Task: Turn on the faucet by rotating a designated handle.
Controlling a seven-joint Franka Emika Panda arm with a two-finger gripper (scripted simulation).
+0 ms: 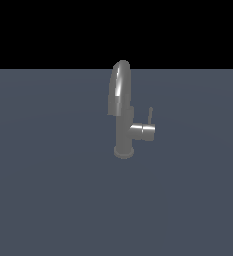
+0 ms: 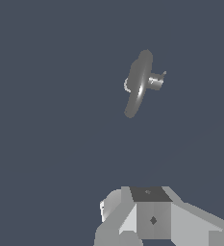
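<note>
Faucet (image 1: pixel 122 115) stands upright about mid-scene on a plain blue-grey floor (image 1: pixel 48 200), round base flange down, tall arched spout on top. Stubby side cylinder juts toward the exterior view's right; the handle (image 1: pixel 150 115), a thin short rod, rises nearly upright from the cylinder's outer end. No brands, labels or readable writing on any surface. Nothing else sits near the faucet and nothing blocks the handle. Wrist view looks down on the faucet (image 2: pixel 138 84) from well apart, the handle (image 2: pixel 162 74) showing as a small spike beside the cylinder. Gripper body (image 2: pixel 152 218) fills the near edge there; fingers are out of frame, so their opening cannot be told, and nothing visibly held.
</note>
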